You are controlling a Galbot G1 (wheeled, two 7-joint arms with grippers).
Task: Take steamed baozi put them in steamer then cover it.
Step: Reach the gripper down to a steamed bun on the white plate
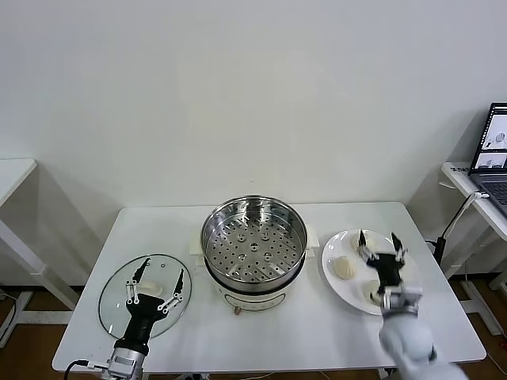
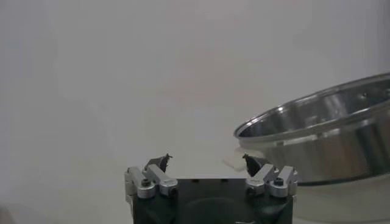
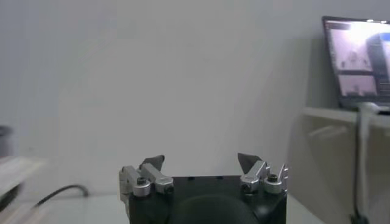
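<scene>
You see each claw, left claw and right claw, built from a black block body, silver screwed finger links and dark pointed tips; pale grey wrists sit behind them.

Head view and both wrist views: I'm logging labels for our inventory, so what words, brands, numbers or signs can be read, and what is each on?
No text is readable anywhere.
Laptop screen: shows pictures or windows, too small and blurred to read; same in the right wrist view.
Side table edge: a small label, too small to read.
Steamer, cover, plate, baozi: no markings visible.
</scene>
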